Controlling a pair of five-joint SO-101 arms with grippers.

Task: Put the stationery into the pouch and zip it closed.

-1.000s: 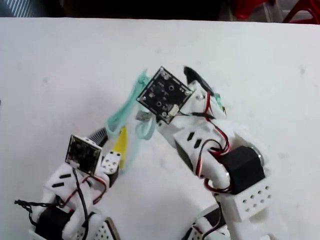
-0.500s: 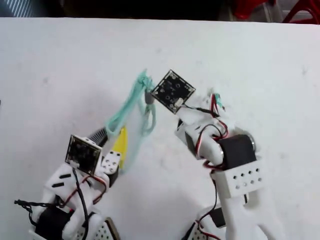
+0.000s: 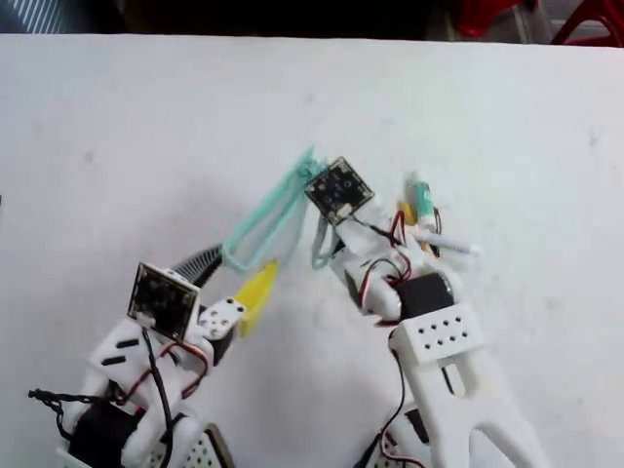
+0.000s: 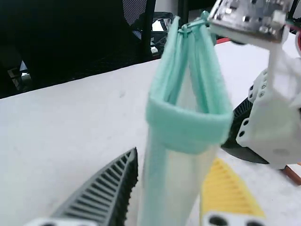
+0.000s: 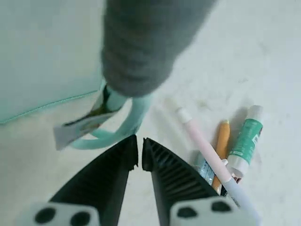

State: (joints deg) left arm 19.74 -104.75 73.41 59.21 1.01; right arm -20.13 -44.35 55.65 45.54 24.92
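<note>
Left wrist view: left gripper (image 4: pixel 176 157) is open around the mint pouch (image 4: pixel 188 127), black finger on one side and yellow on the other. The pouch stands on edge with its zip edges apart. Right gripper (image 5: pixel 139 143) is pinched nearly together on nothing, right by the pouch's loop (image 5: pixel 129 125). The little tag (image 5: pixel 77 128) there has print, too blurry to read. Pen (image 5: pixel 207 155), pencil (image 5: pixel 222 141) and tube (image 5: pixel 244 141) lie on the table (image 5: pixel 263 56), outside the pouch. Tube label's unreadable too.
</note>
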